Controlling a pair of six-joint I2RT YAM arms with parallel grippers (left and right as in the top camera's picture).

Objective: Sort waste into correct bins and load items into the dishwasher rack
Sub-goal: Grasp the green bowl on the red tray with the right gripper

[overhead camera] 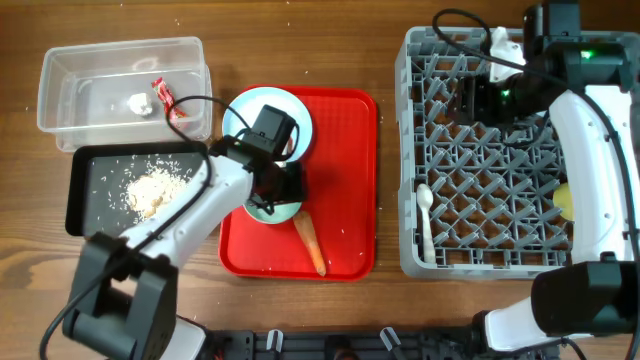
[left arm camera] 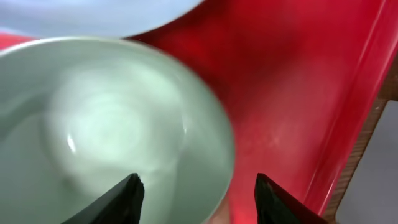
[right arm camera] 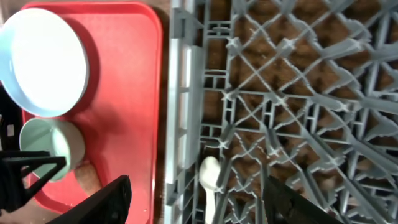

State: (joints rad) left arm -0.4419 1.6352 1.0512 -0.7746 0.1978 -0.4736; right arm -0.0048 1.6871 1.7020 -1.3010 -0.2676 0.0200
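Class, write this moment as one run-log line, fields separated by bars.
left tool: open over rim of pale green round bowl | right tool: open, empty, above grey plastic lattice rack | orange carrot: on flat red tray

White-shelled along both arms [overhead camera: 195, 200], black at joints and bases. Strung with thin black cables [overhead camera: 448, 13]. Lit green at right wrist [overhead camera: 588, 55]. Tipped with black tapered fingers [left arm camera: 121, 200].
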